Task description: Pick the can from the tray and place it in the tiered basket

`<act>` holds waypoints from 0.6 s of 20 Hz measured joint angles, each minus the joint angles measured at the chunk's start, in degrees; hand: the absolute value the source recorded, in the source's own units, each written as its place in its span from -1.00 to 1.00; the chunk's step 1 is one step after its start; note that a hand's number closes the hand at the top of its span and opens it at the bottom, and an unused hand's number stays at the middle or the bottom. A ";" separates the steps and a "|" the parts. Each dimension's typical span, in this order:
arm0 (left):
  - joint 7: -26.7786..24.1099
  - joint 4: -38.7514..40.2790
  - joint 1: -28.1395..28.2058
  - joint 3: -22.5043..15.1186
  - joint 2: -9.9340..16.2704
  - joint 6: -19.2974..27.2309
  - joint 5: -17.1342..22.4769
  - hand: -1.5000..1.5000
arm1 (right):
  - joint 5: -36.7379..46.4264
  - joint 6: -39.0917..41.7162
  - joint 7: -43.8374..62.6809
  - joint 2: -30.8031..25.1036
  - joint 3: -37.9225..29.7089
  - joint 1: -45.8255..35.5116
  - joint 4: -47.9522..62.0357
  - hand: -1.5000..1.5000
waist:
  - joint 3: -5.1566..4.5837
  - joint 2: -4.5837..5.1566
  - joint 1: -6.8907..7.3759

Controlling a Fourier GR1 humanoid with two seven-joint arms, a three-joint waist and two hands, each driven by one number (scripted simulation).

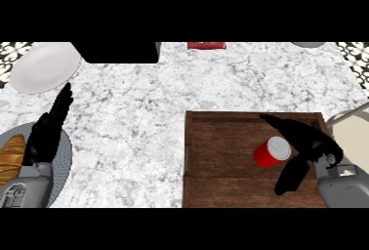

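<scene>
Black right hand, fingers spread round red cylindrical can on brown wooden tray, poised for grasping.

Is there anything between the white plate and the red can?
In the head view, only bare marble counter and the wooden tray's rim separate the white plate from the red can.

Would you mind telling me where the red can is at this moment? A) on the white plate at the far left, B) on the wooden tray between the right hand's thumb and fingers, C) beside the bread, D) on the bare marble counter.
B: the red can stands upright on the wooden tray, with the right hand open around it, not yet closed on it.
</scene>
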 measured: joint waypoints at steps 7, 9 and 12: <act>0.82 -2.75 1.67 0.35 -1.18 -0.25 -1.14 0.00 | 2.88 1.96 -2.40 3.08 0.07 -0.02 4.31 1.00 | -0.05 -0.06 0.03; 0.74 -2.27 1.12 0.49 -1.22 -0.38 -1.20 0.00 | 2.54 4.20 -3.86 2.64 1.13 -1.11 4.96 1.00 | -0.12 -0.10 0.07; 0.24 -2.08 1.04 0.71 -1.19 -0.66 -1.28 0.00 | 6.78 4.02 -8.53 1.06 4.12 -1.56 4.81 1.00 | -0.26 -0.25 0.14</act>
